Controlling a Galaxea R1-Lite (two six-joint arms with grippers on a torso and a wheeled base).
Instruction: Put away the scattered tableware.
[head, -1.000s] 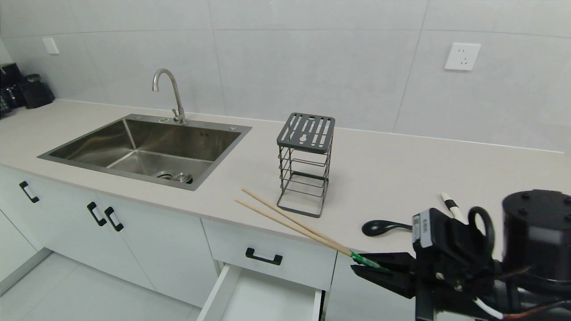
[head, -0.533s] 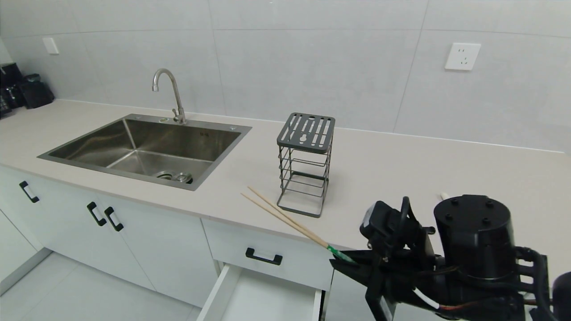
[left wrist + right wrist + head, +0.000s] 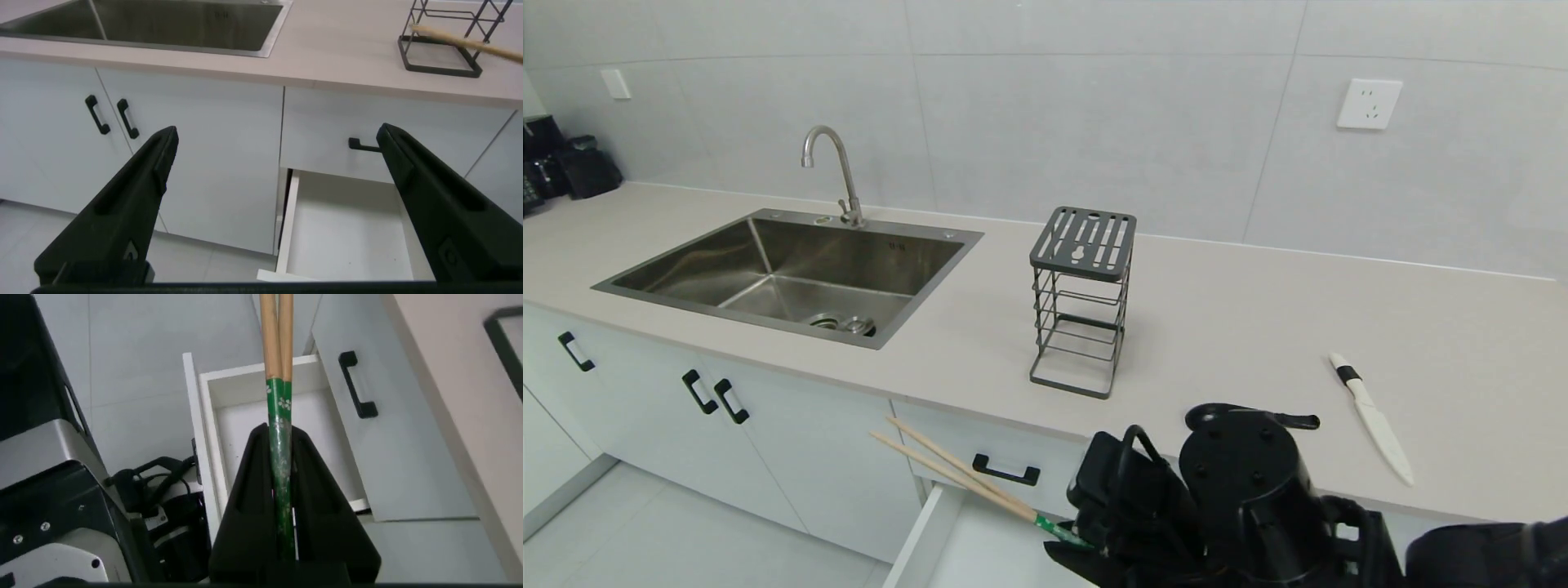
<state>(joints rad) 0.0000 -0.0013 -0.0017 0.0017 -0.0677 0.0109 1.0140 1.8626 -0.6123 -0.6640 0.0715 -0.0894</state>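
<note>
- Chopsticks (image 3: 1013,505): a pair, clamped at their green ends in the right gripper's (image 3: 1082,545) fingers, held off the bench (image 3: 1241,318) over the open drawer (image 3: 923,531).
- Left gripper (image 3: 278,135): fingers wide apart, holding nothing.
- Knife (image 3: 1372,416): flat on the bench, right of the wire rack (image 3: 1082,302).

Left claw (image 3: 278,204) wide apart, right claw (image 3: 279,439) tight around chopsticks (image 3: 274,343)
</note>
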